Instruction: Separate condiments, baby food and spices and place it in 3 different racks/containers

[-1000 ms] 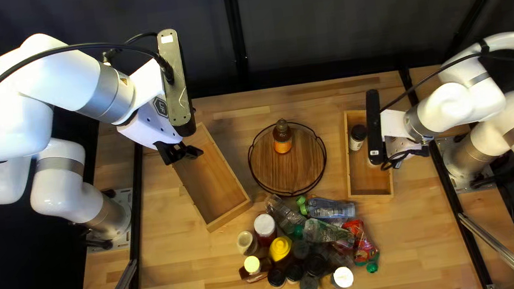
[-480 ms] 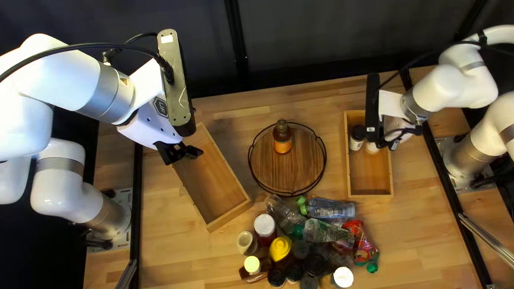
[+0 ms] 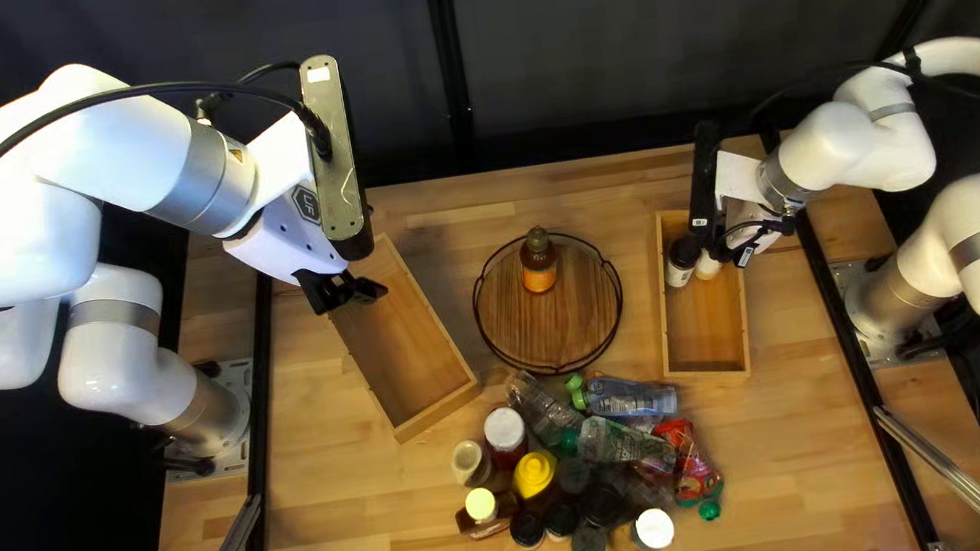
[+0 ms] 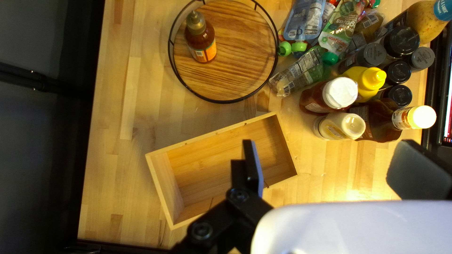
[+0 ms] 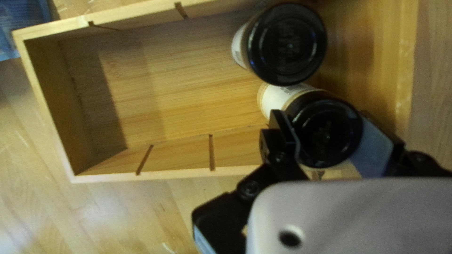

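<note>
Black-lidded jar (image 5: 325,129) sits clasped between the right hand's fingers (image 5: 286,134).

Two black-lidded jars (image 5: 287,44) in wooden box (image 5: 165,94)

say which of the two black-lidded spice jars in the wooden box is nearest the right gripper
The spice jar gripped between the fingers of the right gripper; the other black-lidded jar sits beside it, outside the fingers.
</note>
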You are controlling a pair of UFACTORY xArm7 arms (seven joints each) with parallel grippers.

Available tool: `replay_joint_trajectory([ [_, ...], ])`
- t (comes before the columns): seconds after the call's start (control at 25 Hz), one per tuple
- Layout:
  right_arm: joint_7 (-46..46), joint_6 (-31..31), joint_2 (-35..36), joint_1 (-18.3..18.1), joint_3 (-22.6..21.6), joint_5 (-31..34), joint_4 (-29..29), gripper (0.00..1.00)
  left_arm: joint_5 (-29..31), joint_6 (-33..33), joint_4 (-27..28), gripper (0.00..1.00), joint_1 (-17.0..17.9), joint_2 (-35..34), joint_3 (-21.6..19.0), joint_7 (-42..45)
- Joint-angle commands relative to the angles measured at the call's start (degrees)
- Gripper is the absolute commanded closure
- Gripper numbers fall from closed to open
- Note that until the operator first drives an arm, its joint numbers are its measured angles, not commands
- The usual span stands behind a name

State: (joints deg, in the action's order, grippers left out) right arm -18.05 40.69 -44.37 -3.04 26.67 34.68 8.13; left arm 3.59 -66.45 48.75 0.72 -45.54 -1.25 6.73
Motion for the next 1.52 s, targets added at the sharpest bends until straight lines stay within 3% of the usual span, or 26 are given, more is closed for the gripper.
replay_joint_trajectory([
  [0.04,0.47,-0.08,0.43,-0.08,0.54,-0.02,0.28,0.56,0.0,0.0,0.0,0.0,0.0,0.0,0.0,0.0],
  [0.16,0.84,-0.56,1.03,-0.08,1.1,0.01,0.42,0.27,0.0,0.0,0.0,0.0,0.0,0.0,0.0,0.0],
  [0.2,0.95,-0.56,1.12,-0.01,1.2,-0.06,0.48,0.21,0.0,0.0,0.0,0.0,0.0,0.0,0.0,0.0],
  [0.36,0.7,1.45,-0.02,1.16,0.11,-1.31,1.23,0.14,0.0,0.0,0.0,0.0,0.0,0.0,0.0,0.0],
  [0.48,-0.43,5.21,-0.98,4.25,-2.71,-4.02,3.55,0.0,0.0,0.0,0.0,0.0,0.0,0.0,0.0,0.0],
  [0.76,-6.15,12.96,7.03,16.81,-12.69,-12.97,15.58,0.0,0.0,0.0,0.0,0.0,0.0,0.0,0.0,0.0],
  [0.84,-8.32,14.87,12.9,21.86,-16.22,-16.78,21.42,0.0,0.0,0.0,0.0,0.0,0.0,0.0,0.0,0.0],
  [1.04,-10.12,16.83,26.16,29.78,-21.3,-23.37,33.89,0.0,0.0,0.0,0.0,0.0,0.0,0.0,0.0,0.0],
  [1.2,-11.7,17.08,33.91,33.59,-24.69,-26.43,40.4,0.0,0.0,0.0,0.0,0.0,0.0,0.0,0.0,0.0],
  [1.36,-15.28,15.51,38.16,35.68,-27.14,-26.78,42.07,0.0,0.0,0.0,0.0,0.0,0.0,0.0,0.0,0.0],
  [1.52,-24.81,13.62,42.17,36.84,-28.72,-24.98,43.07,0.0,0.0,0.0,0.0,0.0,0.0,0.0,0.0,0.0],
])
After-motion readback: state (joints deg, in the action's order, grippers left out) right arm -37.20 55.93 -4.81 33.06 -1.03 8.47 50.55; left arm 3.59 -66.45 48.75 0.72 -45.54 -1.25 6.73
